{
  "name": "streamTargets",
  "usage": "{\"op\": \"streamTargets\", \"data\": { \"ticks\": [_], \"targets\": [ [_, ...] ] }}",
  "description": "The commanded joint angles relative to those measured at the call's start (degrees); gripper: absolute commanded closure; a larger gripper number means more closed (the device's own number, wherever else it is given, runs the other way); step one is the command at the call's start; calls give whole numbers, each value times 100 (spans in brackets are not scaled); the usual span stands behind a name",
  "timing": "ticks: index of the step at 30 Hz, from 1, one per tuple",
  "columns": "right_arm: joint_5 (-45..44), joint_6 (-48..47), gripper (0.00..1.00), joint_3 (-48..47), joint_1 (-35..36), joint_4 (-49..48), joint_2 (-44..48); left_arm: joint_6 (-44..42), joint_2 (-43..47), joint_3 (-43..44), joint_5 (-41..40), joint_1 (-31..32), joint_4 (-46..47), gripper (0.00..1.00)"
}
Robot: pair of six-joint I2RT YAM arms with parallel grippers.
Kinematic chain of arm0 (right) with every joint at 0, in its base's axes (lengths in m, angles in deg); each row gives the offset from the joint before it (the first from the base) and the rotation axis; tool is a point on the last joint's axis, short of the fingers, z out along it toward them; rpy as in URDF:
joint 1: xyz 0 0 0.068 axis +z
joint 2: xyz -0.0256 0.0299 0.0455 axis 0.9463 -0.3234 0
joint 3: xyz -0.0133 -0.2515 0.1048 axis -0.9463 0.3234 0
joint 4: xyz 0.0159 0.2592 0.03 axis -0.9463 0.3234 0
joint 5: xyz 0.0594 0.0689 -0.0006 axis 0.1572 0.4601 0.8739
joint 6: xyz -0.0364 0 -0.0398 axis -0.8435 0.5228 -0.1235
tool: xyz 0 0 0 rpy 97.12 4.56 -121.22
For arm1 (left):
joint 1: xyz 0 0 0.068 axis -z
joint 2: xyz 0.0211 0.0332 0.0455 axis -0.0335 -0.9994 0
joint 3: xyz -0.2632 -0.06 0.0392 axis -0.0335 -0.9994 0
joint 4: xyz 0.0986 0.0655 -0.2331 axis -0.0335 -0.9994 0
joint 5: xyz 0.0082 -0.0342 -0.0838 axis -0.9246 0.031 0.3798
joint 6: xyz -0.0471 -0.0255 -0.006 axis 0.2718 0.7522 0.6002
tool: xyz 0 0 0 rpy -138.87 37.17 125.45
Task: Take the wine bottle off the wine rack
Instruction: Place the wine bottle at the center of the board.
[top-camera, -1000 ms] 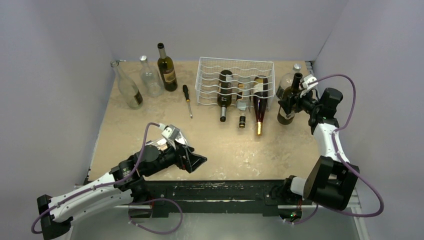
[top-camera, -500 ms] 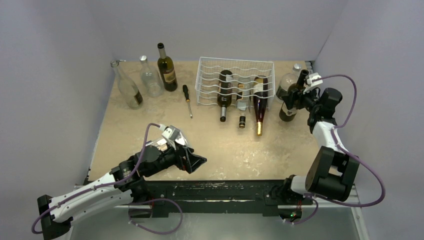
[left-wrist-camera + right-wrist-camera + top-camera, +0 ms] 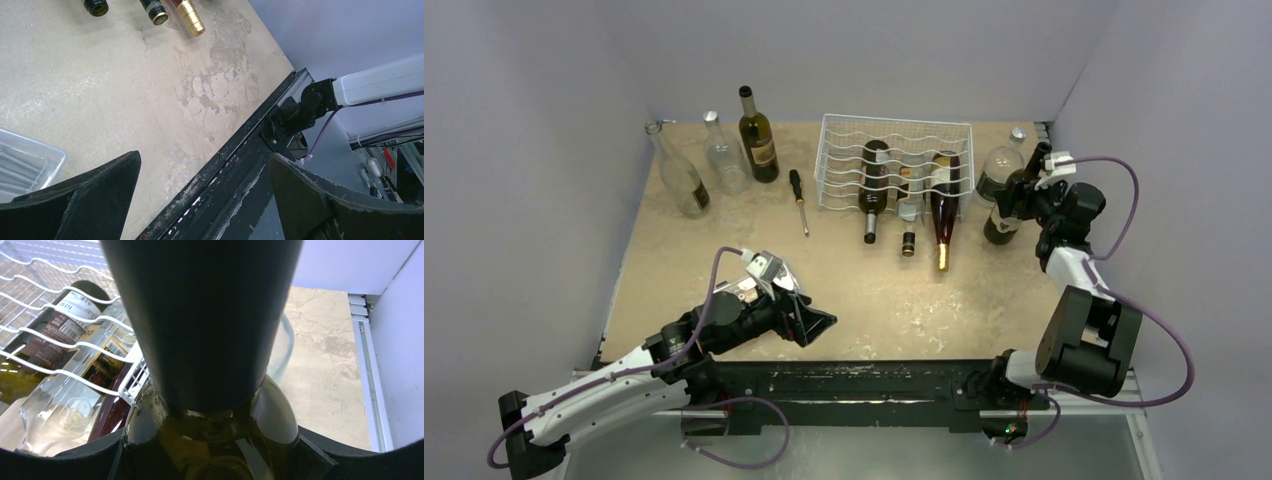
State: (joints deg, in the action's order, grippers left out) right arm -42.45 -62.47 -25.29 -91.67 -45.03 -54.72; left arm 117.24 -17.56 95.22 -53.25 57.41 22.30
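Nearest me, a black rail [image 3: 864, 378] edges the table [image 3: 894, 300]. My left gripper [image 3: 822, 327] hangs over the near left part, jaws spread wide and holding nothing. The corner of a clear tray [image 3: 25, 160] shows by it. Bare tan tabletop runs on to the middle.

Farther back I count one screwdriver [image 3: 799, 200] and one wine rack [image 3: 829, 170] with three bottles [image 3: 942, 200] lying in it. Three upright bottles [image 3: 757, 145] stand far left.

Just right of the rack and off it, my right gripper [image 3: 1021, 197] is closed around the body of the dark wine bottle [image 3: 998, 228], which leans slightly. One clear round bottle [image 3: 1002, 160] stands behind it. Grey walls [image 3: 874, 50] close three sides.
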Motion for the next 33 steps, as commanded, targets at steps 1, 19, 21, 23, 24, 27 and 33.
{"op": "streamTargets", "data": {
  "ticks": [1,19,21,23,24,27,33],
  "targets": [
    [-393,342,74,-28,-27,-1163,92,44,27,-69,-97,8,141,0],
    [-1082,903,70,50,-30,-1675,-305,99,44,-144,-130,9,194,0],
    [-1078,884,69,64,-28,-1699,-326,99,44,-145,-124,8,191,0],
    [-1063,877,66,83,-28,-1726,-348,104,46,-153,-130,10,199,0],
    [-1053,871,65,86,-28,-1728,-354,103,48,-154,-128,8,207,0],
    [-1028,860,58,99,-27,-1728,-385,129,51,-174,-115,8,231,0],
    [-999,851,45,98,-22,-1713,-430,164,53,-211,-95,8,256,0]
  ]
}}
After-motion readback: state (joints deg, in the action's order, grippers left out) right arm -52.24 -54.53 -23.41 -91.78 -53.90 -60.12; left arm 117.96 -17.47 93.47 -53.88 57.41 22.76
